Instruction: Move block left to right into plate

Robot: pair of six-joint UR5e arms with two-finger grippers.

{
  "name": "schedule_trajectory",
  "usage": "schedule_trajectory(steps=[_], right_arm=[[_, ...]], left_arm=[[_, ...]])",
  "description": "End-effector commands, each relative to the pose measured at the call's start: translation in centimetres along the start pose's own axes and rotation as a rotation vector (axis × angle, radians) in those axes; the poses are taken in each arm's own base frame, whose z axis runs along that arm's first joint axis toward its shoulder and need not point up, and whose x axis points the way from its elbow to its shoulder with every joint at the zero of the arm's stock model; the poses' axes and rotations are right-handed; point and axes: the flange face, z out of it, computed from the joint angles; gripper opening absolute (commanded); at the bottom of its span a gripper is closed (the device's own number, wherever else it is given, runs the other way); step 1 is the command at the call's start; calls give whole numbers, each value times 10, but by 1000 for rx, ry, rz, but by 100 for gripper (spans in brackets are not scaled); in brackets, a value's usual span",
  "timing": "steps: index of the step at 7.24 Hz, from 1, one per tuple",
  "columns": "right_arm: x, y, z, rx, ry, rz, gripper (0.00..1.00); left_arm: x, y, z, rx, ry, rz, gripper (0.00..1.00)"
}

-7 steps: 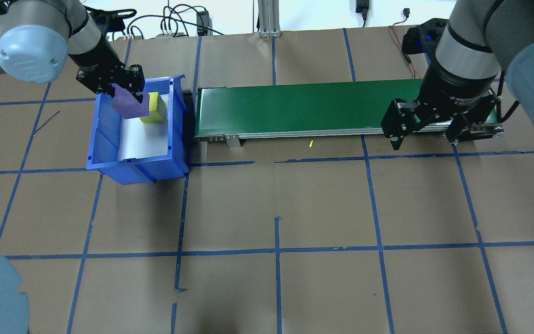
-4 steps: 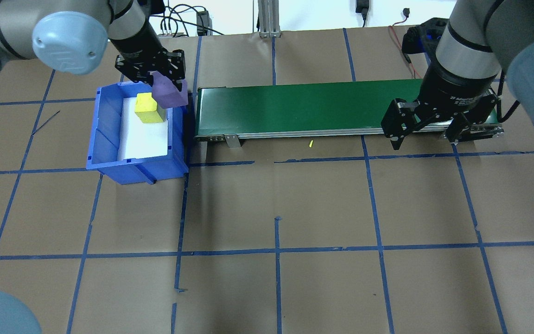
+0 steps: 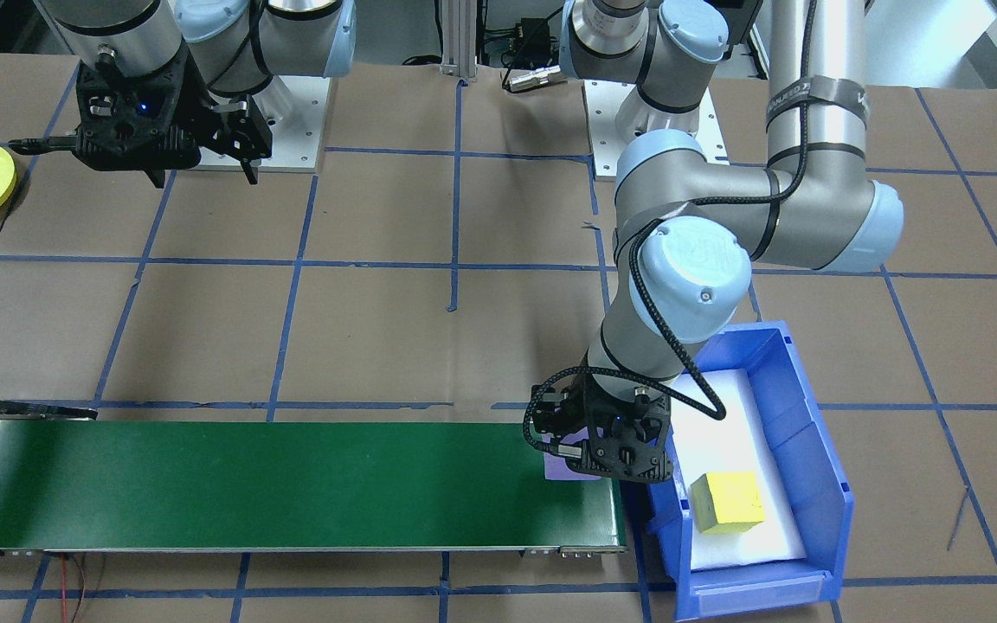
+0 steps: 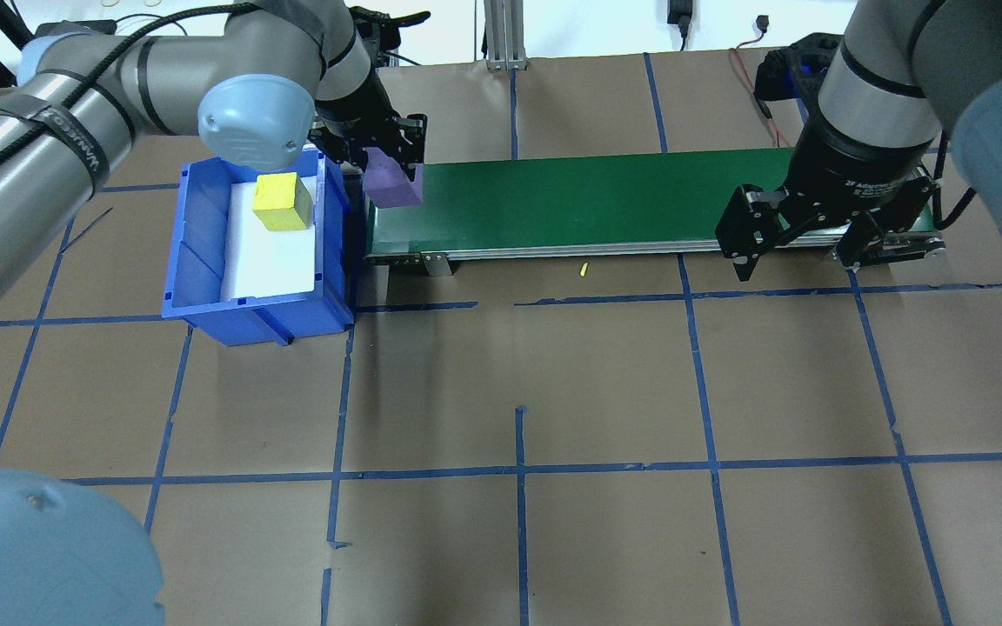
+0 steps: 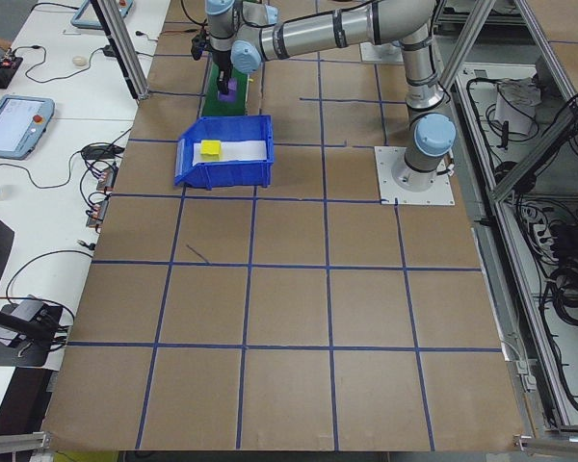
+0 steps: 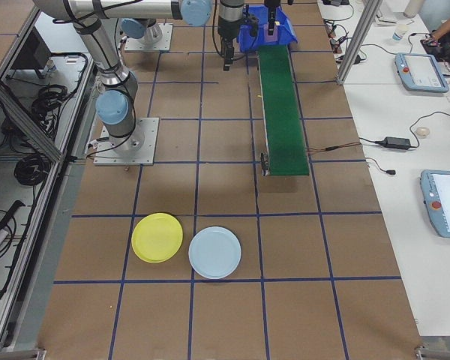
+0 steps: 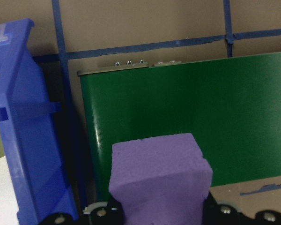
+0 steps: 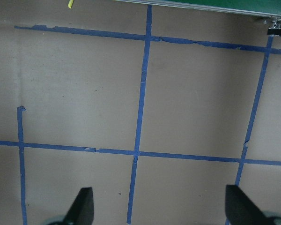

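Overhead exterior: left tool point(image 4: 390, 165) clamped on the purple block point(image 4: 393, 181), held above the green belt point(image 4: 588, 202) end beside the blue bin point(image 4: 205, 300); yellow block point(image 4: 283, 201) in bin; right tool point(image 4: 801, 248) spread wide, holding nothing; yellow plate point(image 6: 157, 237) out of view.

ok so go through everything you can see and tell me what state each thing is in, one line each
left gripper: shut on the purple block, over the belt's end by the bin
purple block: held, lifted out of the bin
yellow block: resting in the blue bin
blue bin: upright, open-topped
green conveyor belt: nothing lying on it
right gripper: open, holding nothing
yellow plate: nothing on it
pale blue plate: nothing on it
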Motion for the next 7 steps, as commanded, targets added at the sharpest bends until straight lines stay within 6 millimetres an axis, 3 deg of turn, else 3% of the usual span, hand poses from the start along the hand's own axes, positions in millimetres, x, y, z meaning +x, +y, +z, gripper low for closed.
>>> schedule_trajectory(steps=[1, 2, 3, 5, 6, 7], right_arm=[[1, -2, -5, 19, 3, -25, 100], [2, -5, -18, 56, 8, -77, 100], [-1, -5, -20, 33, -2, -115, 100], [-4, -21, -6, 72, -15, -116, 100], [-6, -28, -9, 122, -65, -120, 100], [-8, -56, -5, 180, -128, -125, 100]], left_arm=[[-1, -1, 23, 36, -3, 10, 75], [-1, -1, 27, 37, -6, 5, 81], [-2, 4, 32, 23, -6, -10, 100], [3, 10, -31, 105, -8, 8, 100], [-16, 7, -49, 130, -16, -19, 100], [-60, 1, -59, 123, -22, -86, 100]])
